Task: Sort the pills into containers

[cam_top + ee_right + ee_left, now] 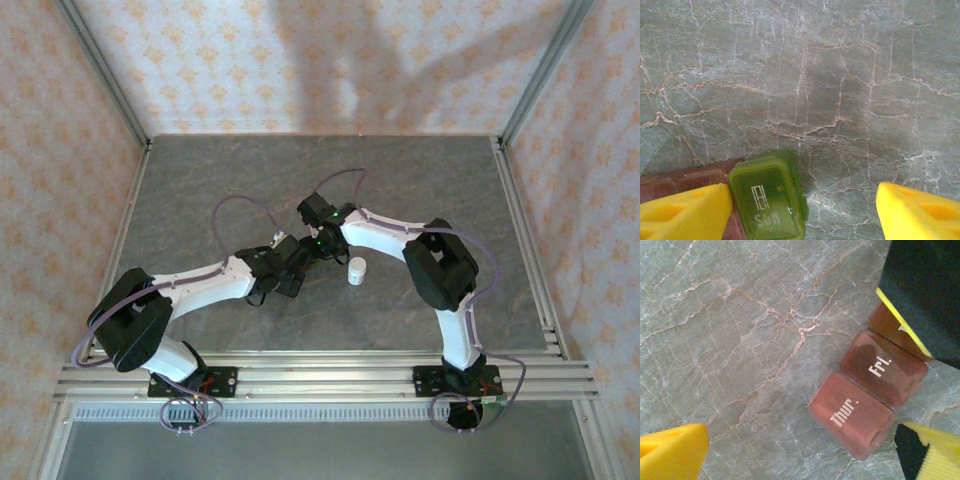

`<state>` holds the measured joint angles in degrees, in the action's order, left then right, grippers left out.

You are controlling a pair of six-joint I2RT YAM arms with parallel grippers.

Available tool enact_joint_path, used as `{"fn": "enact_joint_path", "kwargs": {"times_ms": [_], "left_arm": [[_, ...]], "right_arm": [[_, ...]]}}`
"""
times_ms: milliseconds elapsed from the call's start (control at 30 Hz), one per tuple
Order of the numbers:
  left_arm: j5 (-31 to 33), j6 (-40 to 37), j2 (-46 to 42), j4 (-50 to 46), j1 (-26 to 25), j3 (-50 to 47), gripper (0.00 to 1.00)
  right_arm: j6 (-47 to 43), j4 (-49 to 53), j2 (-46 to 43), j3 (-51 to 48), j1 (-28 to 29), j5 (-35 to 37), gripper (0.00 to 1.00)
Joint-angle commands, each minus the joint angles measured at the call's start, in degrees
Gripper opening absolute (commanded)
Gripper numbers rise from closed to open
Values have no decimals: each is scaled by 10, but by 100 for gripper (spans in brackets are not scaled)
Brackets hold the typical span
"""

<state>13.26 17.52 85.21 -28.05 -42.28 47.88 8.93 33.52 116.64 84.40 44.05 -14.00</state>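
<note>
Containers (860, 407) form one short strip that lies flat on the table (740, 340), under the two grippers. The left gripper (800, 455) is wide open and holds nothing. Its two yellow fingertips (670, 452) stand far apart, and the box marked "Thur." lies between them, close to one fingertip; I cannot tell if it touches. In this view I count three brownish-red boxes: "Thur.", "Fri." and a third one half covered by a black part (925, 290) with a yellow edge.

The right gripper (802, 212) is also open, with nothing gripped. One green box (767, 200) marked "SUN" sits between its fingers, just beside one of them and well apart from the other. One brownish-red box joins the green box on that same side.

From above, the two grippers meet near the middle of the table, and one white bottle (357, 270) stands near them.
</note>
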Motion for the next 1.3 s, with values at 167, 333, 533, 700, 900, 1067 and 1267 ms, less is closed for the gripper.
{"fn": "enact_joint_path", "kwargs": {"times_ms": [167,333,533,700,900,1067,1267], "left_arm": [[33,9,-22,-16,13,11,97],[33,7,-33,-19,25,11,97],[29,4,-42,-19,45,14,98],[17,3,-37,-12,65,15,98],[0,10,-27,10,95,7,98],[-39,29,-17,45,128,-11,98],[-63,44,2,64,134,-19,98]], "right_arm": [[-5,21,12,-23,-1,25,77],[-6,21,14,-23,-1,26,77],[-5,21,15,-22,-2,25,77],[-4,21,15,-23,-1,26,77],[-2,21,15,-24,-2,25,77],[-1,20,15,-26,-1,25,77],[1,21,14,-27,-1,22,77]]}}
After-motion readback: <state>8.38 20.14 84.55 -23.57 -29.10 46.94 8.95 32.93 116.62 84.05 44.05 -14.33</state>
